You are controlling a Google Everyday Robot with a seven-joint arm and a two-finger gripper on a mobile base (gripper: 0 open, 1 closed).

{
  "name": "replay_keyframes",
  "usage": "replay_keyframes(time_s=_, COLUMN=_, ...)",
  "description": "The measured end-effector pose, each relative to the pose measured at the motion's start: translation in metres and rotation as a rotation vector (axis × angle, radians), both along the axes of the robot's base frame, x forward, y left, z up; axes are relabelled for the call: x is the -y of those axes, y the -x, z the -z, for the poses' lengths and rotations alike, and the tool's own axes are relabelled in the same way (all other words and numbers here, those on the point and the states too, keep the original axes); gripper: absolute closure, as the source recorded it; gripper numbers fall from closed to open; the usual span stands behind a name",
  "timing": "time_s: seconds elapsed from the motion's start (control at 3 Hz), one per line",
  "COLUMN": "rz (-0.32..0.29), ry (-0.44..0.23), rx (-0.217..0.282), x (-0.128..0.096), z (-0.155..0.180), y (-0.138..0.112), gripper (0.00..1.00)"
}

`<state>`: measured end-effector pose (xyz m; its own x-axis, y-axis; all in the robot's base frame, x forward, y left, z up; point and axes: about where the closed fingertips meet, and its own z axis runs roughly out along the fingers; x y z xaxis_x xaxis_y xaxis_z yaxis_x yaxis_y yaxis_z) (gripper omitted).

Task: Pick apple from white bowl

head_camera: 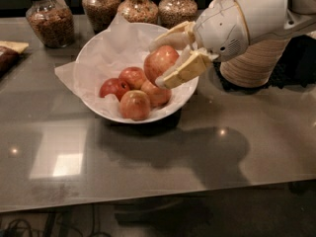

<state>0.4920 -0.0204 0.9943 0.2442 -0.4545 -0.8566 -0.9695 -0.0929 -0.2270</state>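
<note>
The white bowl (94, 63), lined with crumpled white paper, sits on the grey table toward the back. Several smaller apples lie in it, among them a dark-red one (114, 88) and a yellow-patched one (135, 104). My gripper (167, 59) reaches in from the right and is shut on the large pinkish-red apple (159, 61). It holds the apple lifted above the other apples, over the bowl's right side. One tan finger (173, 34) is above the apple, the other (185, 69) below it.
Several glass jars of grains (49, 19) stand behind the bowl. A stack of tan paper bowls (254, 63) stands at the right behind my arm. A wrapped snack (10, 53) lies at the far left. Bare grey tabletop (148, 167) stretches to the front.
</note>
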Motion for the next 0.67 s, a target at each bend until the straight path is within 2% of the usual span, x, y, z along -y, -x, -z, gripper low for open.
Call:
replay_keyframes(time_s=0.33, rz=-0.092, ry=-0.009, rx=0.051, x=0.0012, z=-0.0151, y=0.0072, gripper=1.0)
replay_keyframes(time_s=0.67, rz=-0.092, ry=-0.009, rx=0.051, x=0.0012, z=-0.0151, y=0.0073, gripper=1.0)
